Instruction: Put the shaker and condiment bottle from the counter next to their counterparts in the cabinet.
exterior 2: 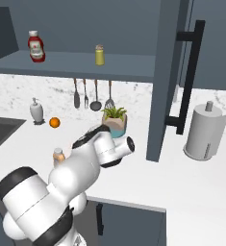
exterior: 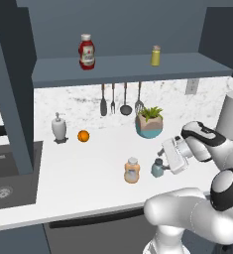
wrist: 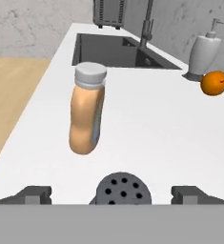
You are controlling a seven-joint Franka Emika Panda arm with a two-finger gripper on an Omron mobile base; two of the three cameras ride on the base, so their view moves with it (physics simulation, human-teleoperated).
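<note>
Shaker (wrist: 122, 188) sits right between my tool (wrist: 111, 194) tips, jaws wide and empty; light, rigid, probably slick, so I'd pinch its body below the cap.

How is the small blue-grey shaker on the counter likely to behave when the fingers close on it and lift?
The shaker looks short and squat, so it probably stands steadily and resists tipping. Its rounded body may slip or twist unless the open fingers close squarely on either side. Being small, it is likely light. The condiment bottle stands close beside it and could get nudged.
</note>
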